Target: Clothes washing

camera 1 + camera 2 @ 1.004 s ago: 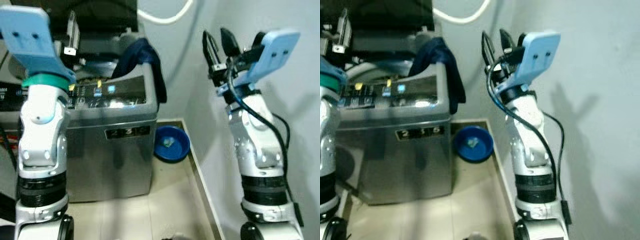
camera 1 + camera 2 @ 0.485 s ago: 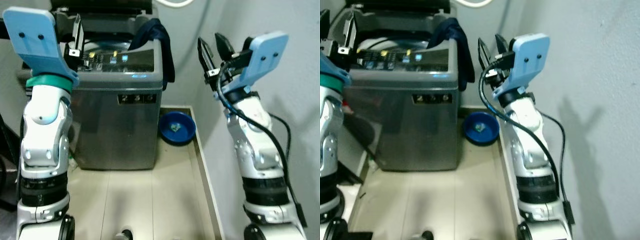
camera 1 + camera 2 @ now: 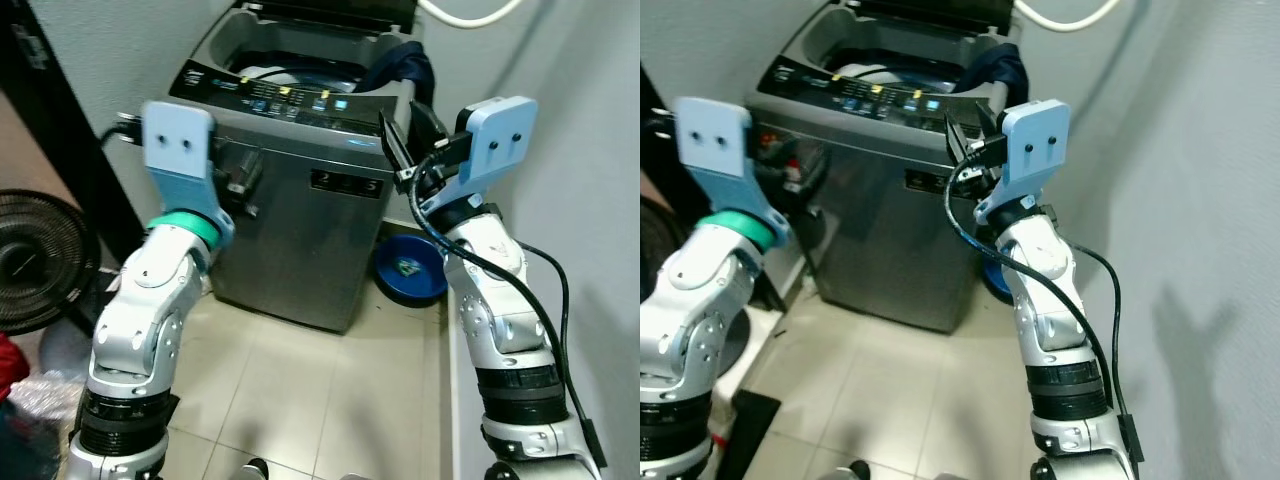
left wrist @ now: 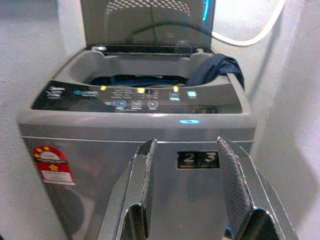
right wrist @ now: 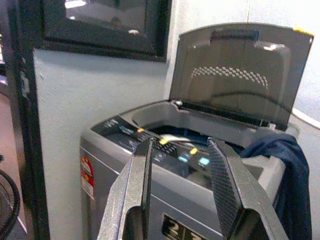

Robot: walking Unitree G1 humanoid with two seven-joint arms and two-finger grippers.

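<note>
Tiled laundry corner: washing machine [image 3: 300, 190] ahead of both empty, spread grippers, left gripper [image 4: 187, 185] and right gripper [image 5: 180, 185]. Next, probably, the robot turns further left, away from the washing machine.

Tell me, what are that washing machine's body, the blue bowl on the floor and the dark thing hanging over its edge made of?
The washing machine looks like grey-painted sheet metal or plastic with a soft sheen; its panels catch dull reflections. The blue bowl seems to be glossy moulded plastic, judging by its even colour. The dark garment is soft navy cloth: it drapes in folds over the rim.
</note>
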